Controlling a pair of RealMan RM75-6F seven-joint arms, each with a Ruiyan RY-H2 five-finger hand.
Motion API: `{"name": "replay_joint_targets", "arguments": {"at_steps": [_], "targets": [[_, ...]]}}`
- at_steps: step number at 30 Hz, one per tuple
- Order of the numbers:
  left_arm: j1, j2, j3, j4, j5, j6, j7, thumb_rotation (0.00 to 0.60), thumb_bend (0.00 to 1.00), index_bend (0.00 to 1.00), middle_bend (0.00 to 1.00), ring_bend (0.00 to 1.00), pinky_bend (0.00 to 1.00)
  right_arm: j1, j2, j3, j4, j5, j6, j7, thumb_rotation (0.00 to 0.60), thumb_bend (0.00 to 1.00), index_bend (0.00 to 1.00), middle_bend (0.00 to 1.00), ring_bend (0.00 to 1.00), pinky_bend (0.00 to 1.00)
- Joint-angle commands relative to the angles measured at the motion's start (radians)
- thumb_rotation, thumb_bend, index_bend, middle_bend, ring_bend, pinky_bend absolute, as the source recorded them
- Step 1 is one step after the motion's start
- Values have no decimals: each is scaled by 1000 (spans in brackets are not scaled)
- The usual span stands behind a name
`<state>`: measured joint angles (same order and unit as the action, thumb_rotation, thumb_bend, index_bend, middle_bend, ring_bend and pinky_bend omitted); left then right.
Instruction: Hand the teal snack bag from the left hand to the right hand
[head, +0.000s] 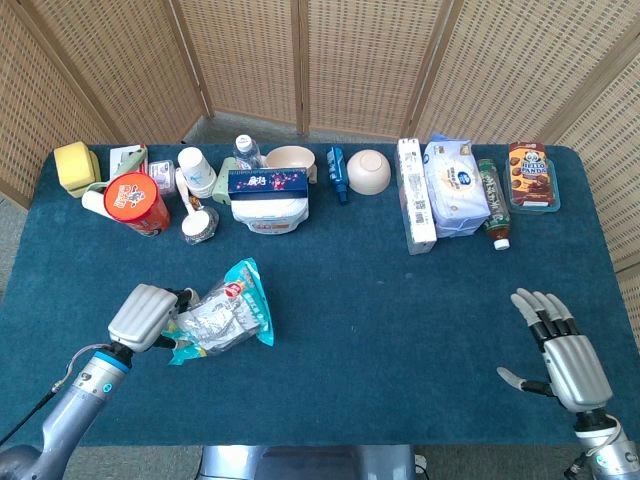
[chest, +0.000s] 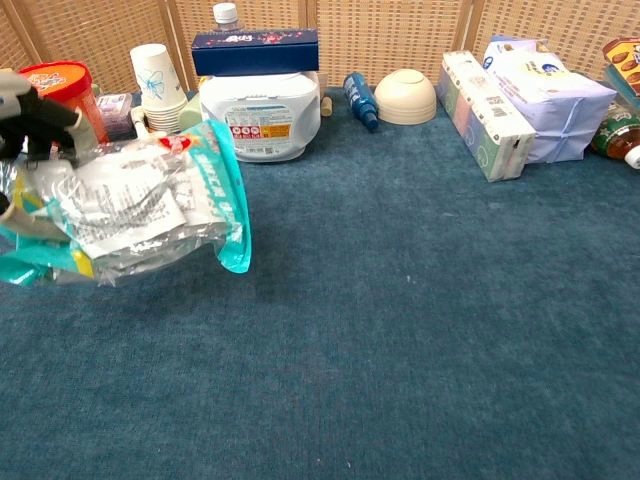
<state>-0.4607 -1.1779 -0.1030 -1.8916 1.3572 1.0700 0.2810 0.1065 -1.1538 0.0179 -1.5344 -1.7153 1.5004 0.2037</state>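
Note:
The teal snack bag (head: 226, 313), clear in the middle with teal ends, is lifted off the blue table at the front left. My left hand (head: 142, 318) grips its left end. In the chest view the teal snack bag (chest: 140, 210) fills the left side, and the dark fingers (chest: 35, 115) of my left hand curl over its top left. My right hand (head: 560, 352) is at the front right corner, fingers spread, holding nothing. The chest view does not show it.
Along the back edge stand a red tub (head: 136, 203), paper cups (head: 196, 170), a white box with a blue box on top (head: 268, 196), a cream bowl (head: 368, 171), a tissue pack (head: 455, 186), a bottle (head: 492, 203) and a cookie box (head: 531, 175).

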Motion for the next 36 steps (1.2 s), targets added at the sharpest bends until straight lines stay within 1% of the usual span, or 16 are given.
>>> {"name": "replay_joint_targets", "arguments": {"at_steps": [1,5,8,13,17,20,25,30,36], "targets": [[-45,51,-35,-73,-63,-64,-23,600,259,651,614,630,740,28,-37,-9,54,-32,-7,61,529,0,0,0,0,0],[-96,97,-60,-138,-155,-174,-93,600,259,651,615,630,740,57,-86,-9,116,-54,-8,144,528,0,0,0,0,0],[-144,138,-93,-179,-217,-271,-183,600,259,651,615,630,740,85,-147,-2,191,-78,10,216,524,0,0,0,0,0],[-208,181,-133,-213,-289,-372,-268,600,259,651,615,629,740,117,-270,20,324,-114,84,285,517,0,0,0,0,0],[-261,210,-156,-234,-349,-443,-313,600,259,651,614,629,740,145,-349,35,390,-124,114,310,515,0,0,0,0,0],[-302,224,-165,-244,-385,-474,-314,600,259,651,615,629,740,167,-381,38,408,-127,111,311,516,0,0,0,0,0],[-377,229,-164,-256,-465,-503,-300,600,259,651,614,629,740,196,-409,45,422,-119,95,286,516,0,0,0,0,0],[-452,206,-157,-255,-546,-500,-281,600,260,651,615,629,740,213,-421,44,422,-106,81,284,505,0,0,0,0,0],[-521,166,-145,-259,-616,-462,-256,600,263,651,615,629,740,218,-426,23,409,-109,85,273,502,0,0,0,0,0]]}}
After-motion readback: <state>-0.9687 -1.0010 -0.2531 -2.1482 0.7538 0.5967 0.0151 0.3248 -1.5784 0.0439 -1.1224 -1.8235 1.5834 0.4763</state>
